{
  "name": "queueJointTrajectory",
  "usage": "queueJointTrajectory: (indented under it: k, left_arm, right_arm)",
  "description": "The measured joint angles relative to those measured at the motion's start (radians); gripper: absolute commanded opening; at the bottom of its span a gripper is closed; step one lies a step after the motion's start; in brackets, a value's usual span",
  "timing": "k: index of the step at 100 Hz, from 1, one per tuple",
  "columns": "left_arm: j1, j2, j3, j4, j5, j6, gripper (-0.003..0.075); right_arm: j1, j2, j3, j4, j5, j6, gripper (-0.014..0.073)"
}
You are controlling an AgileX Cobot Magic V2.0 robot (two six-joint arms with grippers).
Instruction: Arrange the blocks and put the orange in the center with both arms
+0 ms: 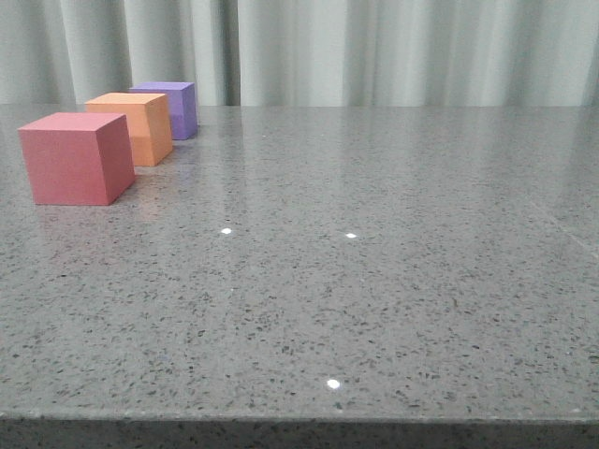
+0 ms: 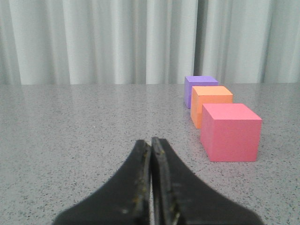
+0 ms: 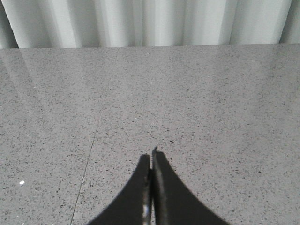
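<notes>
Three cubes stand in a row at the table's far left, running away from me: a pinkish-red cube (image 1: 77, 157) nearest, the orange cube (image 1: 136, 126) behind it in the middle, a purple cube (image 1: 171, 108) farthest. The left wrist view shows the same row: pinkish-red (image 2: 231, 132), orange (image 2: 211, 103), purple (image 2: 198, 88). My left gripper (image 2: 151, 140) is shut and empty, short of the cubes and off to their side. My right gripper (image 3: 151, 156) is shut and empty over bare table, with no cube in its view. Neither gripper shows in the front view.
The grey speckled table (image 1: 356, 281) spreads wide to the right of the cubes. A pale curtain (image 1: 374, 47) hangs behind its far edge. The front edge (image 1: 299, 418) runs along the bottom of the front view.
</notes>
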Motion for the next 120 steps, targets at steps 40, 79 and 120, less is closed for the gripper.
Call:
queueJointTrajectory:
  k: [40,79,120]
  left_arm:
    - [0.0,0.0,0.0,0.0,0.0,0.0,-0.002]
    - [0.0,0.0,0.0,0.0,0.0,0.0,-0.002]
    - [0.0,0.0,0.0,0.0,0.0,0.0,-0.002]
  right_arm:
    - [0.0,0.0,0.0,0.0,0.0,0.0,-0.0069]
    - [0.0,-0.015,0.0,0.0,0.0,0.0,-0.0069]
    - [0.0,-0.221,0.066,0.178,-0.032,-0.225,-0.0069]
